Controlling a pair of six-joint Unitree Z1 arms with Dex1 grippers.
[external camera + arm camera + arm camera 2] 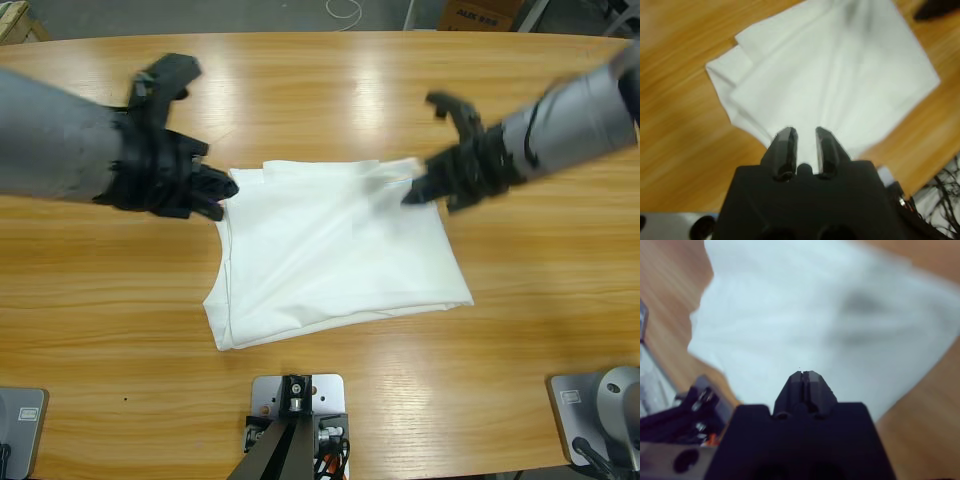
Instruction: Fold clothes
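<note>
Lying mid-table as a folded, rumpled square, the white T-shirt (335,255) has an arm at each far corner, probably to draw that edge over in another fold. The left gripper (806,145), at ten o'clock, pinches cloth between nearly closed jaws. The right gripper (807,382), at two o'clock, has its jaws together over the fabric; a grip is uncertain. Bare wooden table (100,300) surrounds it; nothing blocks the way.

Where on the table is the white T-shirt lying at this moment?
In the high view, the folded T-shirt lies mid-table, slightly toward the near edge, between the left gripper at its upper left corner and the right gripper at its upper right.
</note>
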